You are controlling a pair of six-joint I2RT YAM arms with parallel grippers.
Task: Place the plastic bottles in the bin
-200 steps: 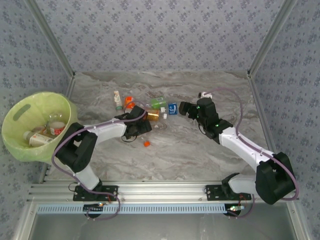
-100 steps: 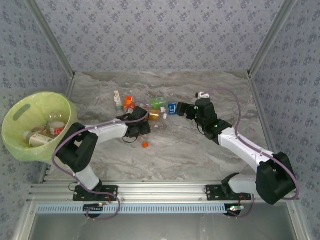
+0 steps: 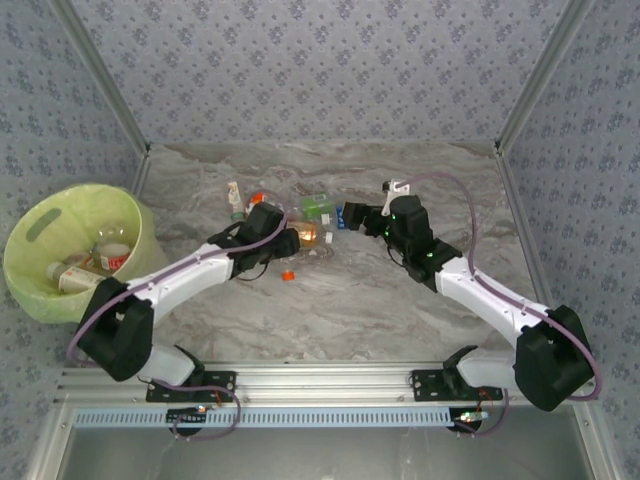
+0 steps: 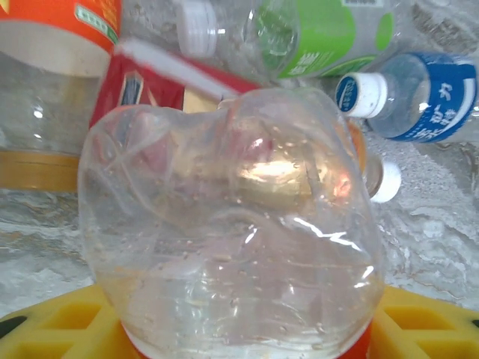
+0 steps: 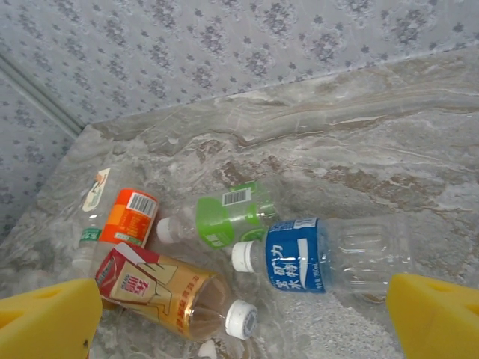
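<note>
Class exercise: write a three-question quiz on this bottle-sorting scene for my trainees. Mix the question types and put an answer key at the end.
1. True or false: the right gripper has its jaws wide open.
2. The bin holds: A) a few bottles, B) nothing, C) a sponge.
3. What sits clamped between the left gripper's pads?
Key: 1 true. 2 A. 3 a crumpled clear bottle.

White-black arms [image 3: 480, 295], purple cables [image 3: 447, 178], yellow end effector pads [image 5: 49, 321].
</note>
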